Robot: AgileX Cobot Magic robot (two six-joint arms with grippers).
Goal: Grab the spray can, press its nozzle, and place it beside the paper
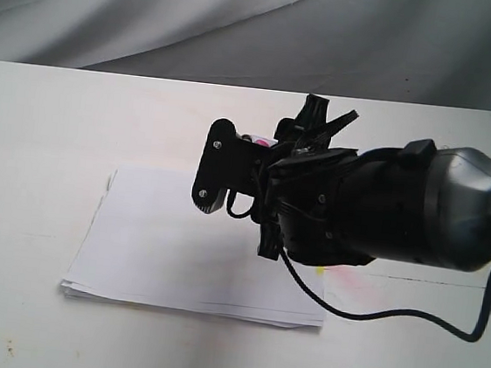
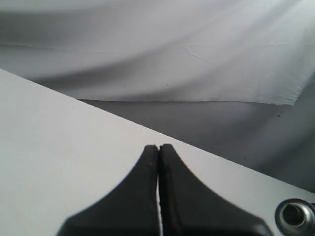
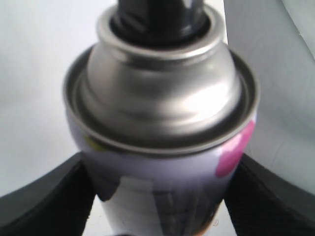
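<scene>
- While the right claw grasps the spray can by its sides, the can sits mid-frame in the exterior view, near the upper right corner of the paper.
- Clenched and empty, the left claw hangs over the white counter.

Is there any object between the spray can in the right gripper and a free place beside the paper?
Nothing visible does. The right gripper holds the spray can, and the table to the left of and in front of the paper shows no object. The arm hides part of the paper's right side.
</scene>
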